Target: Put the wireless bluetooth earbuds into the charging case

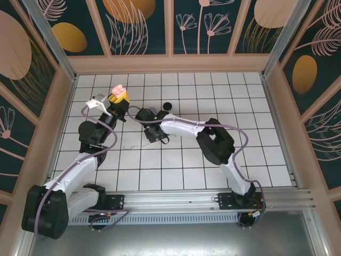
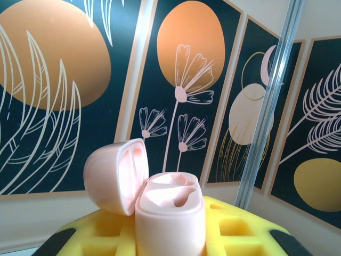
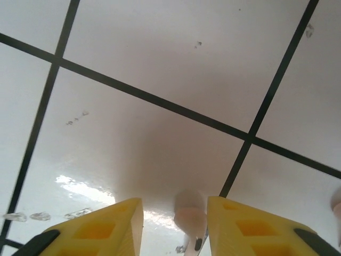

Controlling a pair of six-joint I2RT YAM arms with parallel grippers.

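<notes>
the left claw (image 1: 118, 99) is clamped on the pink charging case (image 2: 170, 216), held upright off the surface (image 3: 160, 53) with its lid (image 2: 114, 178) open and the sockets facing up. to its right, the right claw (image 3: 175, 218) sits low over that surface, fingers (image 3: 106, 229) apart, one pink earbud (image 3: 189, 212) lying between them. its long axis seems to run along the fingers, stem toward the wrist.

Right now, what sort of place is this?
Probably a robot test booth, not a home: a white gridded table, walls of painted plant panels, and a left arm and right arm bolted to a metal rail.
</notes>
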